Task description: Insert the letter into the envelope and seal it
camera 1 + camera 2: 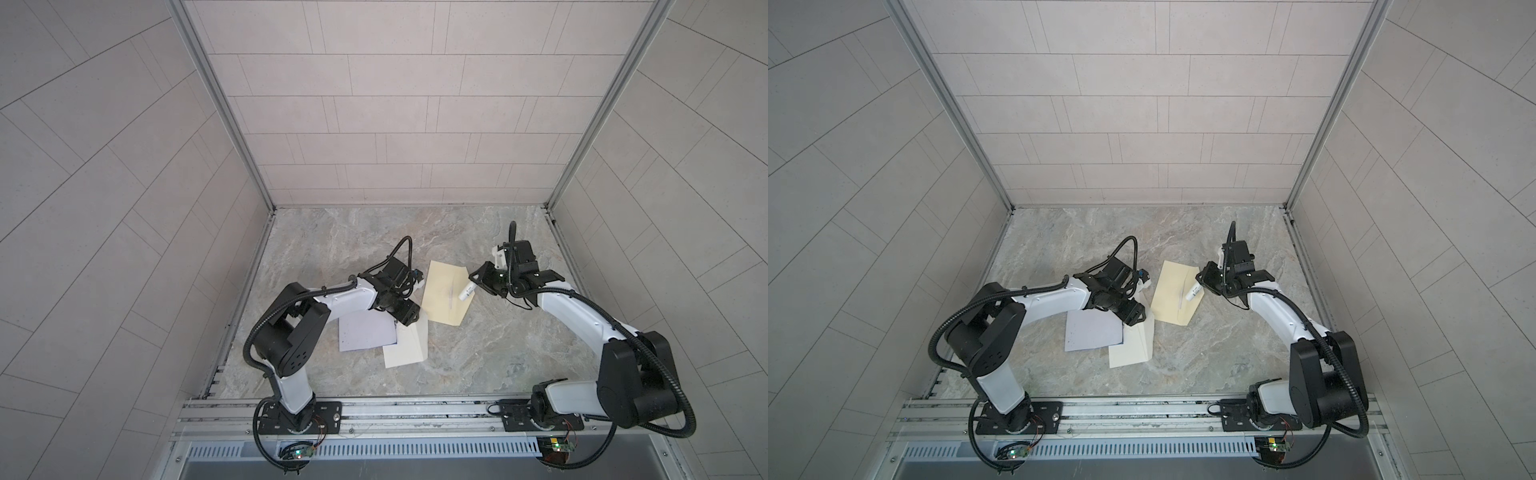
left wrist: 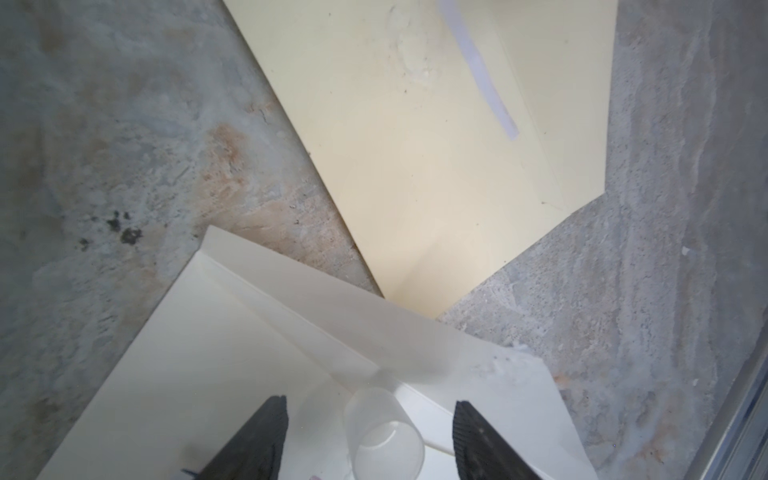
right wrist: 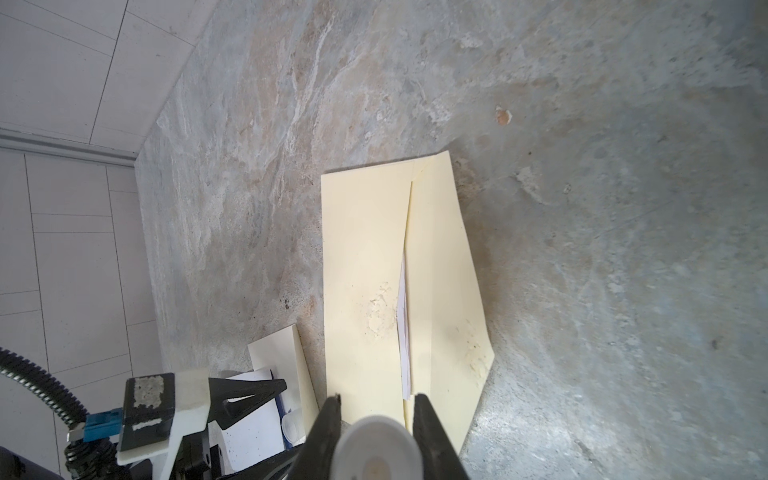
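This is a robotics lab test cell, not a home or an office. Walls [image 1: 374, 104] printed with pale tile panels box in a marble-patterned tabletop [image 1: 478, 353] and meet at bare aluminium corner posts [image 1: 223, 104] toward 11 and 1 o'clock. At 6 o'clock an extruded aluminium rail [image 1: 415, 409] carries the bolted bases of two black-and-white robot arms [image 1: 577, 311]. The arms trail corrugated cable conduit [image 1: 247, 345], and below the rail sit small circuit boards [image 1: 297, 453] with green lights and a slotted vent strip [image 1: 415, 451].

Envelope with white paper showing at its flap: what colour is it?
Pale yellow; the envelope shows best in the right wrist view.
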`<state>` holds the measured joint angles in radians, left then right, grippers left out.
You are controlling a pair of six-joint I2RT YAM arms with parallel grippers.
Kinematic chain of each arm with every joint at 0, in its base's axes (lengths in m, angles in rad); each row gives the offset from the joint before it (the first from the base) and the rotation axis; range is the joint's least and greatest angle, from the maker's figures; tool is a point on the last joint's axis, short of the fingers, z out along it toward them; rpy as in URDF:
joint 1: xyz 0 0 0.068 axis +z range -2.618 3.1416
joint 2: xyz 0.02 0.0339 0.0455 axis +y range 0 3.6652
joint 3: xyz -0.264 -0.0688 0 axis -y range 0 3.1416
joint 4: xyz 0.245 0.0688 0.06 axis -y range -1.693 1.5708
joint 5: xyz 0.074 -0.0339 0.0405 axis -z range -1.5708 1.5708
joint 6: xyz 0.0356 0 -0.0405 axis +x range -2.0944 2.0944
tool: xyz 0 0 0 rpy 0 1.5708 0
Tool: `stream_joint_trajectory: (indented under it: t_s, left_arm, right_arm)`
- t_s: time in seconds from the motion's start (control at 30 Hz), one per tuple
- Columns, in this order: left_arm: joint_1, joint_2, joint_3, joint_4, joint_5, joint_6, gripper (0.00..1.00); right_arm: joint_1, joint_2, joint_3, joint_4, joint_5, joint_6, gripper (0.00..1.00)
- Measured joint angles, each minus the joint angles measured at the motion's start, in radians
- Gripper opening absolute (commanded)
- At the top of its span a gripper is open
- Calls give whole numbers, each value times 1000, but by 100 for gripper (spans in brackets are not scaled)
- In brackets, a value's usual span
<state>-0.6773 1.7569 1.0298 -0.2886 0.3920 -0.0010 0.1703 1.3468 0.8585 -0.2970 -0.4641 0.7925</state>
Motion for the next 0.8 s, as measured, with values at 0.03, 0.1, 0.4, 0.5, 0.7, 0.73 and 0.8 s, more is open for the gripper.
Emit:
stream_joint_trajectory:
  t_s: [0.03,0.1,0.4,0.5,0.7,0.73,0.8]
  left_arm:
    - [0,0,9,0,6,0,72]
    - [0,-4,28,0,16,0,73]
    - [-45,-29,156,12,102,22,80]
    - [-60,-29,179,41,140,19,81]
    - [-66,-11,184,147,163,-18,78]
    - [-65,-5,184,167,160,-26,76]
    - [-65,6,184,203,148,-36,68]
  right_arm:
    - [4,0,0,0,0,-3,6]
    - [14,0,0,0,0,-6,6]
    - [92,18,31,37,-7,16,6]
    - [114,47,35,76,-27,50,6]
    - [138,72,35,137,-77,120,6]
    - [139,72,35,151,-88,133,6]
    - [142,72,35,170,-106,156,6]
